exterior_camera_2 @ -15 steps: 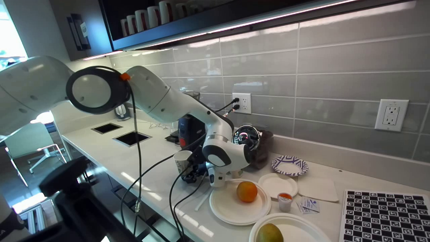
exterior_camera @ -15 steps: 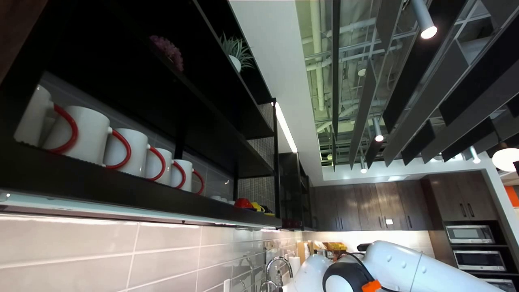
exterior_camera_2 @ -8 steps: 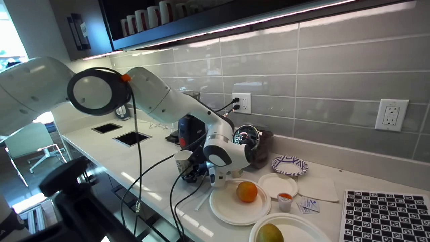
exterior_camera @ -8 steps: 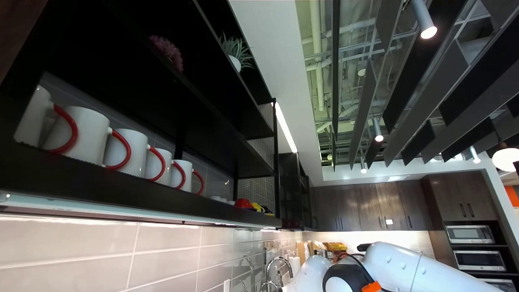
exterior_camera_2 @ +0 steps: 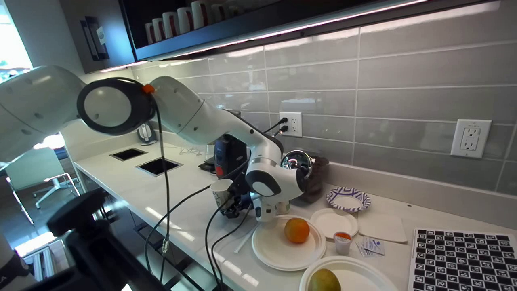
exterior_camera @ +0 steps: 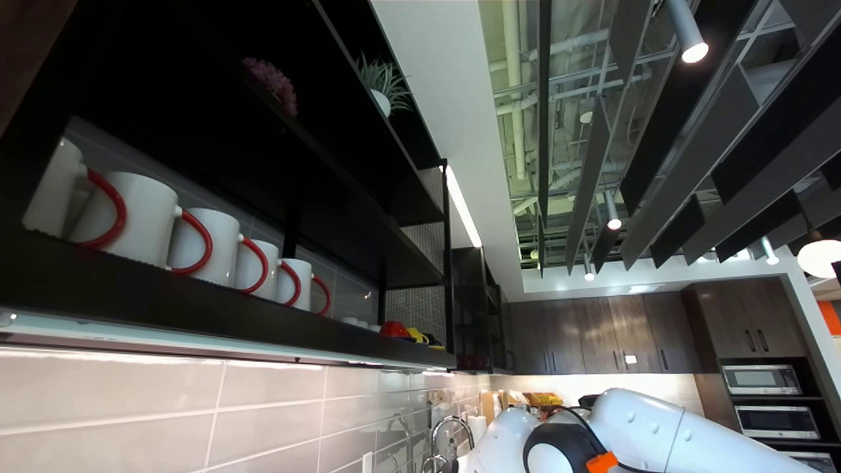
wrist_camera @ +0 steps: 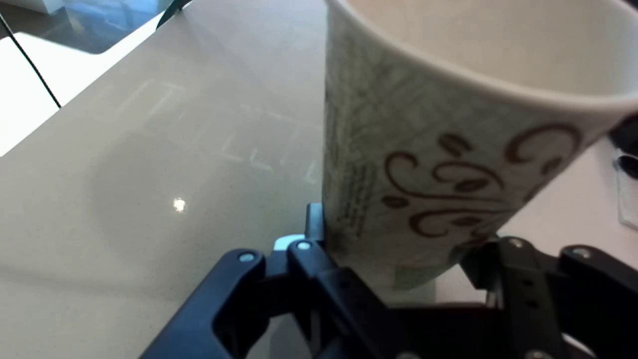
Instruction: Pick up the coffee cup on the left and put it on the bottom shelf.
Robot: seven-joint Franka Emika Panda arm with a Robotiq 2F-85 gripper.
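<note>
The coffee cup (exterior_camera_2: 220, 193), a pale paper cup with a print, is at the gripper over the counter in an exterior view. In the wrist view the cup (wrist_camera: 423, 164) fills the upper right, with brown swirls and a greenish patch near its base. My gripper (wrist_camera: 398, 244) has its fingers against both sides of the cup's lower part, shut on it; it also shows in an exterior view (exterior_camera_2: 234, 208), partly hidden by cables. The cup leans a little. I cannot tell whether its base touches the counter. The bottom shelf (exterior_camera: 217, 305) is the black tier holding white mugs; its edge also shows above the counter (exterior_camera_2: 181, 43).
White mugs with red handles (exterior_camera: 141, 217) line the shelf. Near the wrist are a pale cup-like item (exterior_camera_2: 283, 207), a plate with an orange (exterior_camera_2: 297, 230) and a coffee machine (exterior_camera_2: 230, 155). Loose cables (exterior_camera_2: 208, 234) hang by the gripper. A tiled wall (exterior_camera_2: 315, 81) stands behind.
The arm, gripper and cup have risen slightly and shifted a little to the right in an exterior view. More of the pale item behind the wrist now shows.
</note>
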